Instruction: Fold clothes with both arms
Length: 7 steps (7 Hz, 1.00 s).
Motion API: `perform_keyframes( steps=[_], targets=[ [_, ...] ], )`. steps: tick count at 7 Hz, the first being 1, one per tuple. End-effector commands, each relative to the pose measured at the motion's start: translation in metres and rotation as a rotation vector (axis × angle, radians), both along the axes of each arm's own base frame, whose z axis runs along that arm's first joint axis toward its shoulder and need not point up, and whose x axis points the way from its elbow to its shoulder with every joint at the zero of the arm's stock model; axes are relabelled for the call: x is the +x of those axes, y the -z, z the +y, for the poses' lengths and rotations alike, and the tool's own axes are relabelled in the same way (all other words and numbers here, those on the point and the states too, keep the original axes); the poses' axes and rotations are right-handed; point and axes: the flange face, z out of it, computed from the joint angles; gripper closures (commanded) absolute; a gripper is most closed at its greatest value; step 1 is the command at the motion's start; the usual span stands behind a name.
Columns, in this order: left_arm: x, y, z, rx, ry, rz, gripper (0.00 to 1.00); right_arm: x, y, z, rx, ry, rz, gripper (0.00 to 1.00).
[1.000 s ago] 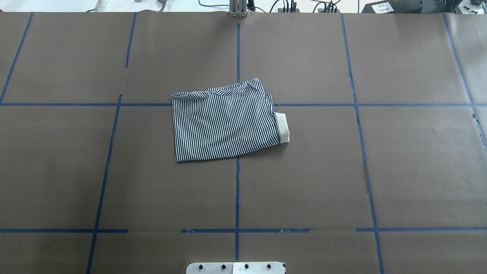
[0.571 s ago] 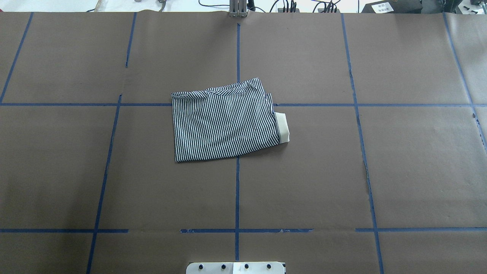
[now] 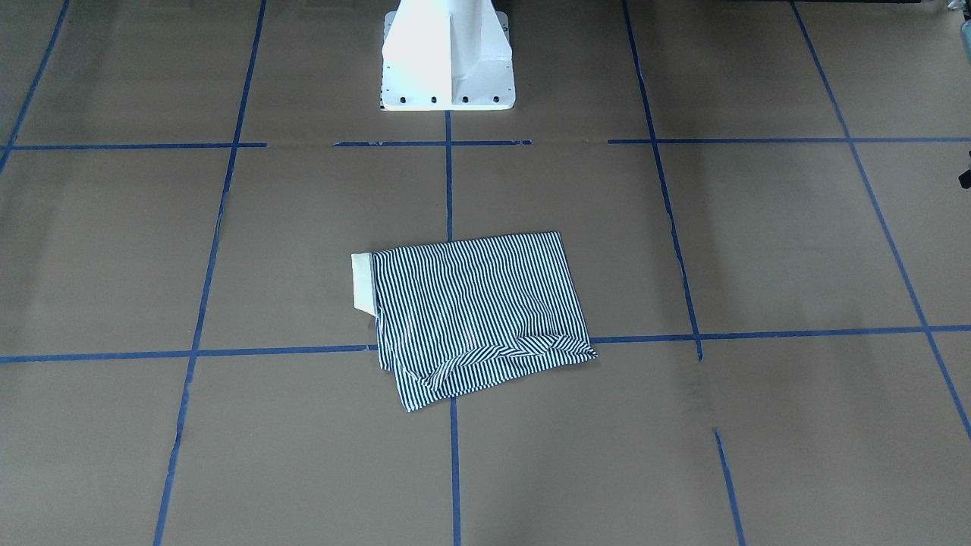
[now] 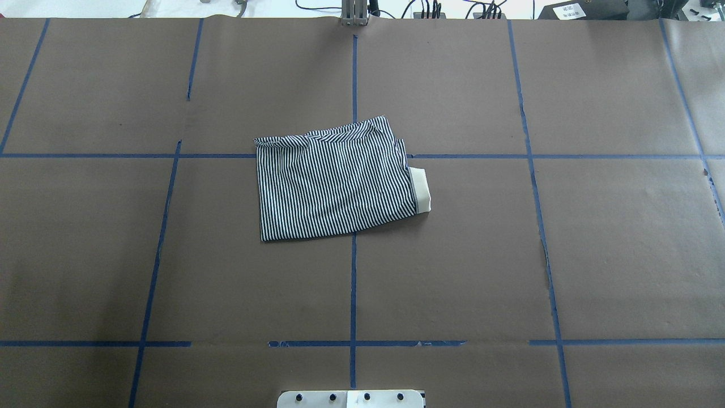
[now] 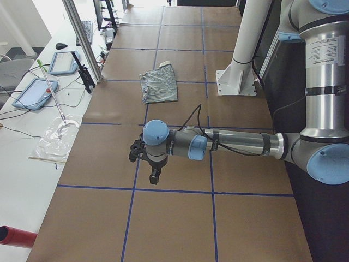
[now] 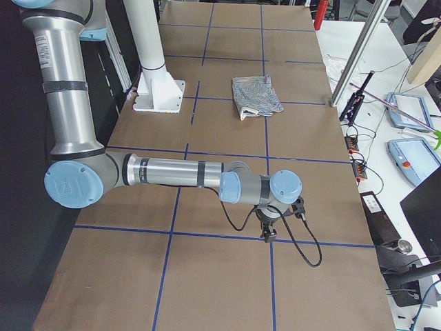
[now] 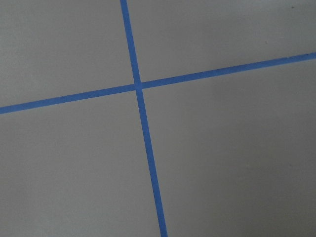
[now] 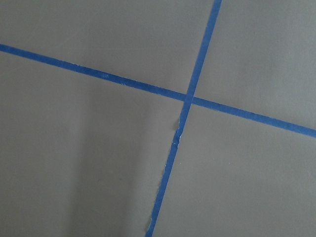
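Shirt: I am seeing the navy-and-white striped polo shirt [image 4: 334, 184] lying folded into a compact rectangle near the middle of the brown paper-covered tabletop [image 4: 623, 238], over a crossing of the blue tape lines [image 4: 353, 294].
Collar: the plain cream collar [image 4: 421, 189] is poking out from the fold on the robot's right side.
Far edge: a loose striped layer is bunching along the side away from the white pedestal base [image 3: 447, 61].
Left claw: the black left claw [image 5: 155, 177] is hanging at the end of the grey-silver left arm [image 5: 240, 143], pointing down over bare tabletop towards the left end, well apart from the shirt. I cannot tell whether it is spread or pressed together.
Right claw: the black right claw [image 6: 267, 232] is hanging from the grey-silver right arm [image 6: 172, 172] towards the right end, also well apart from the shirt. Its state I cannot tell either.
Wrist cameras: both are showing me only tape crossings on the paper.
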Motion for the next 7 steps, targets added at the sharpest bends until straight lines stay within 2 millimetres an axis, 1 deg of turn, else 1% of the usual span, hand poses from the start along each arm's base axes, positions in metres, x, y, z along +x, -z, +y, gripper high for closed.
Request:
perform_keyframes(
  steps=[1,2,3,4,5,6,7],
  targets=[
    [0.002,0.013,-0.011,0.032,-0.008,0.015,0.0,0.002,-0.003,0.008,-0.014,-0.002,0.003,0.0],
    [0.002,0.011,-0.012,0.03,-0.009,0.014,0.0,0.002,-0.008,0.009,-0.025,-0.002,0.003,0.0],
    [0.002,0.015,-0.013,0.076,-0.008,0.019,0.0,0.002,-0.002,0.003,-0.014,-0.003,0.005,0.0],
    [0.002,0.017,-0.015,0.106,-0.007,0.024,0.0,0.002,0.001,0.001,-0.01,-0.004,0.005,0.0],
    [0.002,0.018,-0.015,0.109,-0.007,0.024,0.0,0.002,-0.001,0.002,-0.014,-0.005,0.003,0.0],
    [0.002,0.019,-0.016,0.106,-0.002,0.018,0.0,0.002,-0.006,0.004,-0.025,-0.005,0.002,0.0],
    [0.003,0.027,-0.026,0.121,0.0,0.017,0.0,0.002,-0.007,0.004,-0.007,-0.006,0.0,0.0]
  ],
)
